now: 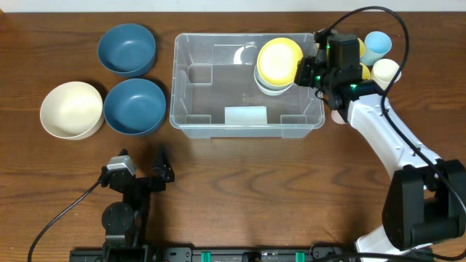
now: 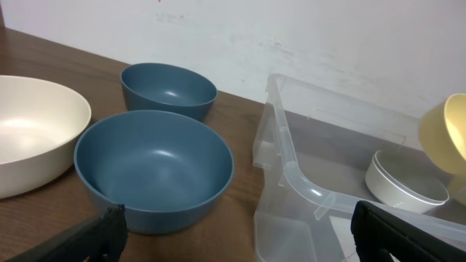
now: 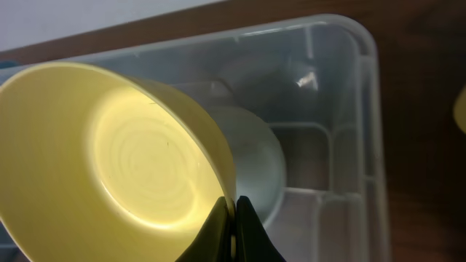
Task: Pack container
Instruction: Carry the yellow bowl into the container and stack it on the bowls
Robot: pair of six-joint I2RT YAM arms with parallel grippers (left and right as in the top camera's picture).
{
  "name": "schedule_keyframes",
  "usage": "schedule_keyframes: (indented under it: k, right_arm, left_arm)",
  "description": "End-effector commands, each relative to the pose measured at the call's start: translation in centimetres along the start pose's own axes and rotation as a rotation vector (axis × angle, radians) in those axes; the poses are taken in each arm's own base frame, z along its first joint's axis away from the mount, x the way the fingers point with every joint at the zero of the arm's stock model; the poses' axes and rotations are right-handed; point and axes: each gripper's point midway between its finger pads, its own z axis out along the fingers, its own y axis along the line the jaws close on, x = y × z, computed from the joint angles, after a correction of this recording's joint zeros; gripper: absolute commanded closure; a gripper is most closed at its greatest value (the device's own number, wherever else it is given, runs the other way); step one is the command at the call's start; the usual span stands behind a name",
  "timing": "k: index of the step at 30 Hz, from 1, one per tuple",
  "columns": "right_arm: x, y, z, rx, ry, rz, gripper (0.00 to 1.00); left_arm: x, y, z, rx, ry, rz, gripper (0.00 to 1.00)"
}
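Brown wooden table: fills the overhead frame and bears every item listed. Clear rectangular plastic container: set at upper centre of the overhead view, long side across the frame; its rounded rim is seen at centre right of the left wrist view, and its corner at upper right of the right wrist view. Cream round bowl: placed at far left, upright, beside the nearer of two dark blue round bowls; the other is placed above it in the frame, near the container's left wall. Pale yellow round bowl: held tilted over the container's upper right part, its rim pinched between the closed fingers of the right gripper. White round bowl: seated on the container's floor, partly hidden beneath the yellow bowl. Left gripper: located at lower left, fingers spread wide, nothing held. Light blue cup and cream cup: stood at upper right, outside the container. Pale label: fixed at the container's lower wall.
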Motion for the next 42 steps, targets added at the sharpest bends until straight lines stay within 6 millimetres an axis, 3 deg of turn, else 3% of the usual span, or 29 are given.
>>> schedule_keyframes:
  k: [1, 9, 10, 13, 15, 17, 23, 27, 30, 34, 38, 42]
  right_arm:
    - [0.3, 0.0, 0.9, 0.007, 0.005, 0.025, 0.98]
    - [1.6, -1.3, 2.8, 0.047, 0.033, 0.049, 0.99]
    - [1.6, -1.3, 2.9, 0.045, 0.032, 0.047, 0.95]
    - [1.3, -1.0, 2.9, 0.038, 0.018, 0.042, 0.51]
    - [1.2, -0.9, 2.9, 0.036, 0.016, 0.042, 0.34]
    - [1.2, -0.7, 2.9, 0.025, 0.020, 0.038, 0.26]
    - [1.0, 0.7, 2.5, -0.035, 0.052, 0.032, 0.26]
    - [0.0, 2.9, 1.5, -0.111, 0.091, -0.001, 0.27]
    - [-1.1, 5.0, 0.2, -0.148, 0.120, -0.036, 0.25]
    - [-2.9, 7.4, -3.1, -0.141, 0.162, -0.046, 0.20]
    - [-4.6, 5.8, -6.4, -0.006, 0.167, 0.076, 0.14]
    - [-4.5, 1.2, -9.8, 0.205, 0.192, 0.188, 0.15]
  left_arm:
    - [1.4, 0.8, 0.1, -0.028, 0.041, 0.016, 0.02]
    - [1.4, 0.8, 0.1, -0.028, 0.041, 0.016, 0.02]
    - [1.4, 0.8, 0.1, -0.028, 0.041, 0.016, 0.02]
    - [1.4, 0.8, 0.1, -0.028, 0.041, 0.016, 0.02]
    - [1.4, 0.8, 0.1, -0.028, 0.041, 0.016, 0.02]
    - [1.4, 0.8, 0.1, -0.028, 0.041, 0.016, 0.02]
    - [1.4, 0.8, 0.1, -0.028, 0.041, 0.016, 0.02]
    - [1.4, 0.8, 0.1, -0.028, 0.041, 0.016, 0.02]
    - [1.4, 0.8, 0.1, -0.028, 0.041, 0.016, 0.02]
    - [1.4, 0.8, 0.1, -0.028, 0.041, 0.016, 0.02]
    - [1.4, 0.8, 0.1, -0.028, 0.041, 0.016, 0.02]
    - [1.4, 0.8, 0.1, -0.028, 0.041, 0.016, 0.02]
